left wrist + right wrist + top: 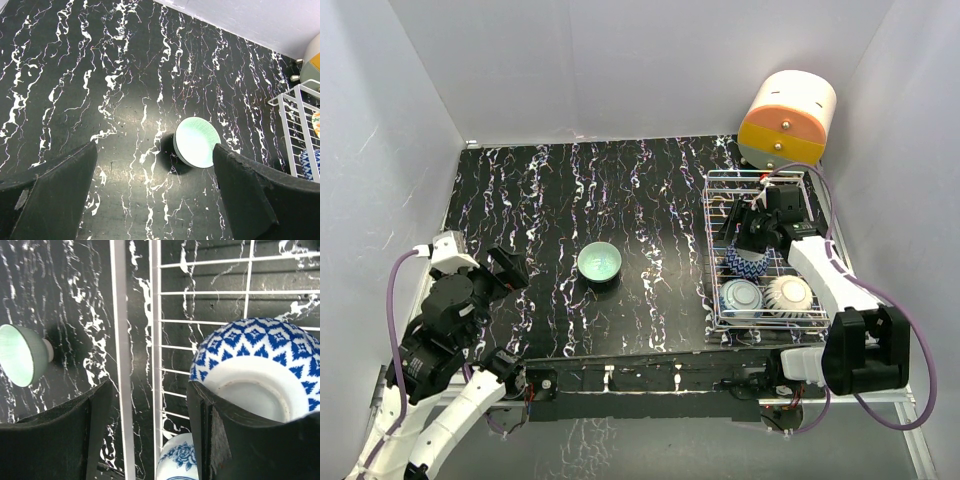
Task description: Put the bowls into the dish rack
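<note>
Your left tool (155, 150) hangs over the bench (550, 200) at about 8 o'clock in the top view. Its jaws are wide apart with nothing between them. The mint bowl (599, 262) sits upright near the bench centre, alone and well apart from the rack (725, 195). In your left wrist view it lies ahead of the tool, closer to the right finger (250, 195) but not touching it.

The rack is at 3 o'clock on the bench, long side running 12 to 6. The cream-and-orange box (787, 118) stands just past its far end, at about 1 o'clock.

Your right tool (150, 385) is down over the rack's left rim. Its jaws are apart and rack wire, bench and part of the floral bowl show in the gap. The left finger (55, 440) is outside the rim, over the bench. The right finger (240, 440) is inside the rack and overlaps the zigzag bowl (250, 355), which is blue-and-white and tipped on edge in the middle of the rack. You cannot tell whether the finger touches it.

At the rack's 6 o'clock end two more bowls sit side by side. The floral bowl (741, 297) is on the left, blue flowers on white. The cream bowl (788, 294) is on the right.
</note>
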`<action>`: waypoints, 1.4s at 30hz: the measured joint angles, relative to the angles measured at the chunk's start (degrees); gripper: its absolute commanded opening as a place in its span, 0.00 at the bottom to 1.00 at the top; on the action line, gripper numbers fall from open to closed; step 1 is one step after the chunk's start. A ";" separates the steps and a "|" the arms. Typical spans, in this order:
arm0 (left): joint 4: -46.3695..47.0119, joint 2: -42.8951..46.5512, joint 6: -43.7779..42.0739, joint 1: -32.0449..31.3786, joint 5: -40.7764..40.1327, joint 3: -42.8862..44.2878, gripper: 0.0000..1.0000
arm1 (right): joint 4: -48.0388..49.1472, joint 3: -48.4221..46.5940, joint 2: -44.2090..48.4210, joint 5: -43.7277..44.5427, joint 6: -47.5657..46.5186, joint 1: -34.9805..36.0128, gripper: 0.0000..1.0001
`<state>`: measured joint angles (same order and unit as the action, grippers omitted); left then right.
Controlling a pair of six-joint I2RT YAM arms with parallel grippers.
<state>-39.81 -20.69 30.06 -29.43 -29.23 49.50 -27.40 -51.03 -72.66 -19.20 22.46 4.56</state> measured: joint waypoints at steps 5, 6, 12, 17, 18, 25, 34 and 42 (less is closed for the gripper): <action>0.04 -0.02 -0.02 0.00 0.00 -0.48 0.97 | -1.16 0.28 -1.66 2.38 -0.52 0.48 0.63; 0.04 -0.02 -0.02 0.00 0.00 -0.52 0.97 | -1.42 0.28 -1.66 3.32 -0.57 0.59 0.63; 0.11 -0.02 -0.07 0.00 -0.15 -0.70 0.97 | -2.43 0.66 -1.29 14.36 -1.22 0.68 0.64; 0.37 -0.15 -0.52 0.00 -0.13 -0.85 0.97 | -2.56 2.27 0.00 21.29 -0.90 0.68 0.64; 0.35 -0.24 -0.63 0.00 -0.15 -0.85 0.97 | -2.34 2.56 0.22 22.36 -0.72 0.68 0.64; 0.33 -0.50 -1.11 0.00 -0.15 -0.85 0.97 | -0.61 3.15 0.52 28.94 0.59 0.68 0.65; 0.28 -0.33 -1.14 0.00 -0.26 -0.85 0.97 | 0.59 3.21 2.43 35.34 2.05 0.63 0.68; 0.37 -0.81 -1.31 0.00 -0.22 -0.85 0.97 | 1.38 3.08 8.74 27.56 1.64 2.23 0.74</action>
<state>-39.44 -21.50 28.75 -29.43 -29.45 48.64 -26.02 -47.94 -63.92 8.36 24.10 6.79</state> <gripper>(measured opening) 0.970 0.720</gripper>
